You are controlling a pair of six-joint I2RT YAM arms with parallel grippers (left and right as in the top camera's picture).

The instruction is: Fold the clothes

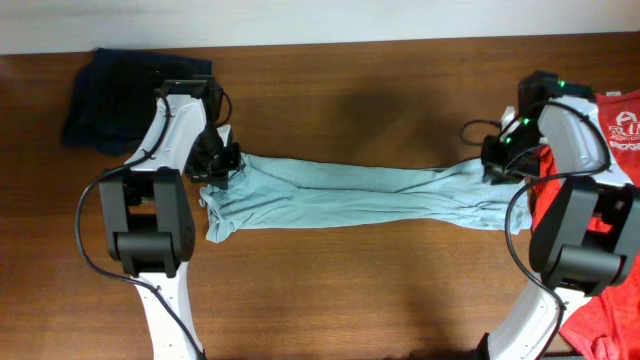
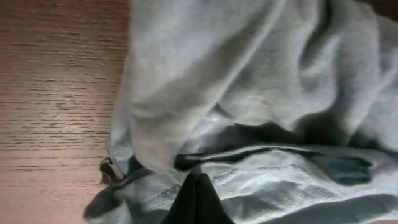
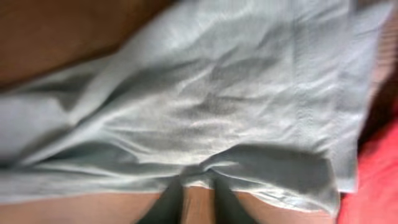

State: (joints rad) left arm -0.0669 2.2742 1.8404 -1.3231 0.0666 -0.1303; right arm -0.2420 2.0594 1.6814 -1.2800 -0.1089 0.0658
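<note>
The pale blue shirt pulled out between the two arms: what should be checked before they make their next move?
1. Hold of the left gripper on the pale blue T-shirt: ok, fingers shut in the cloth.
2. Hold of the right gripper: cannot tell; cloth bunches at its tips, but a gap shows between the fingers.
3. Shirt spread flat: not ok, it lies as a narrow, wrinkled band.
4. Shirt free of the red T-shirt: cannot tell; its hem runs right beside red cloth.
5. Shirt apart from the dark garment: ok.
</note>
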